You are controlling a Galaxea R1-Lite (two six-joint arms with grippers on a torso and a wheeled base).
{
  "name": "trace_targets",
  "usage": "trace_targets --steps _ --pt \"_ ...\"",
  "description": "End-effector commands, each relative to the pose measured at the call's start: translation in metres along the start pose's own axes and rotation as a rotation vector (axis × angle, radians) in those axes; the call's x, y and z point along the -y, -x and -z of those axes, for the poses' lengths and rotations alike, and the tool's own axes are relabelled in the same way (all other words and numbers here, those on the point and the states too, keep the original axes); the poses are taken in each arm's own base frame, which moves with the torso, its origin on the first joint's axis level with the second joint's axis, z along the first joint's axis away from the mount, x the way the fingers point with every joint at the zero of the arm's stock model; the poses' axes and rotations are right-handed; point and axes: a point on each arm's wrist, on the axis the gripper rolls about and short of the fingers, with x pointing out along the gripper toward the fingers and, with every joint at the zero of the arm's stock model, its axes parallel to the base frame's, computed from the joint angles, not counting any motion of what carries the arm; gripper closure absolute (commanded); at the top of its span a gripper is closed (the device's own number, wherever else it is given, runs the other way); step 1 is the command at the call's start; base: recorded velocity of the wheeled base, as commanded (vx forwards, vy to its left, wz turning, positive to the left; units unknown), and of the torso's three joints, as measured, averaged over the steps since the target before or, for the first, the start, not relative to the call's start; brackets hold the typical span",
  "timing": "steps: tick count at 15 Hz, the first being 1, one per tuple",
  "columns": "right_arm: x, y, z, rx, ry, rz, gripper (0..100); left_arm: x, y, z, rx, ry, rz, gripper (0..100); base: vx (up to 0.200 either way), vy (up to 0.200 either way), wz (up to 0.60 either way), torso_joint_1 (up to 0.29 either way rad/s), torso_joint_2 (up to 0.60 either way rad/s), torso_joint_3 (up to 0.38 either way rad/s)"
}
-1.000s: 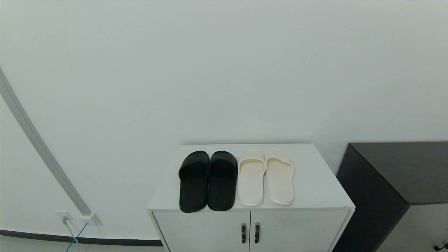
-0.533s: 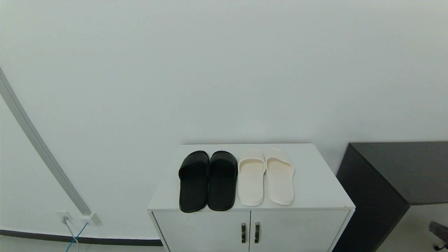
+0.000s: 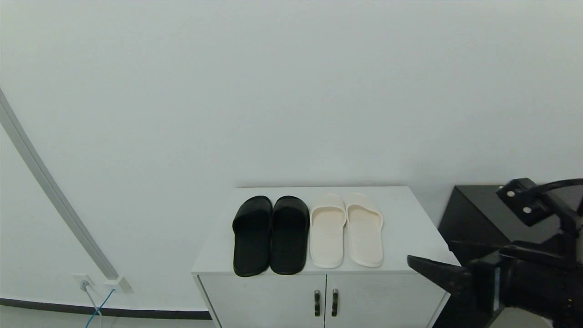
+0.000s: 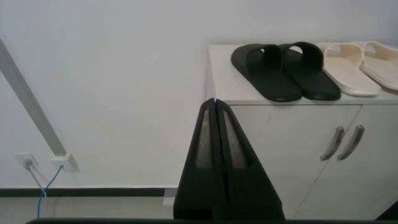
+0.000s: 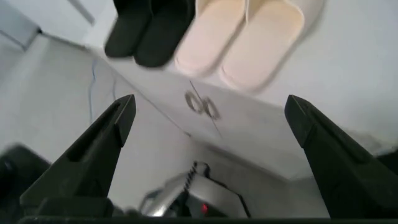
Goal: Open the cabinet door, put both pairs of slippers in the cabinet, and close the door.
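**White cabinet shut, both slipper pairs on top**

Left gripper (image 4: 215,106): fingers pressed flat together, nothing between them. It sits low and to the left of the cabinet (image 3: 410,237), well short of it, pointing toward the wall beside its left corner.

Right gripper (image 5: 208,115): fingers spread wide, holding nothing. In the head view it sits at lower right, one dark finger pointing left across the cabinet's front right corner. It touches nothing.

Cabinet front: left door (image 3: 264,300) and right door (image 3: 387,296) both closed, meeting at a centre seam. Two dark upright handles (image 3: 317,303) stand side by side at that seam.

Cabinet top: black slippers (image 3: 271,237) on the left half, the pair side by side and touching, heels at the front edge, toes to the wall. Cream slippers (image 3: 346,230) just beside them on the right, same heading, the inner one touching the nearest black slipper.

Beside the cabinet, right: a dark cabinet (image 3: 478,214), close to it.

Behind: plain white wall. A grey conduit (image 3: 45,182) slants down it at left to a wall socket (image 3: 82,282), with a blue cable (image 3: 98,310) hanging below.
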Motion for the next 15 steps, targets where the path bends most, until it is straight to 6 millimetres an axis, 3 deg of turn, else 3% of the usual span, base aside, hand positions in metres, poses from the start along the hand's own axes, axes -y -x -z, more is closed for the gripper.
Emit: trace_targets --steps 1,4,8,12,15 --pt "-0.021 -0.059 0.0 -0.065 -0.022 0.074 0 0.0 0.0 0.0 0.002 0.0 0.0 100 0.0 0.0 0.0 0.0 0.0 0.0" --pt "-0.043 -0.116 0.007 -0.061 -0.005 0.233 0 0.0 0.0 0.0 0.002 0.0 0.0 100 0.0 0.0 0.0 0.0 0.0 0.0" --pt "-0.054 -0.169 0.013 -0.039 0.009 0.313 0 0.0 0.0 0.0 0.002 0.0 0.0 100 0.0 0.0 0.0 0.0 0.0 0.0" --pt "-0.052 -0.214 0.025 0.001 0.024 0.459 0 0.0 0.0 0.0 0.002 0.0 0.0 100 0.0 0.0 0.0 0.0 0.0 0.0" --pt "-0.042 -0.236 0.027 0.026 0.011 0.496 0 0.0 0.0 0.0 0.002 0.0 0.0 100 0.0 0.0 0.0 0.0 0.0 0.0"
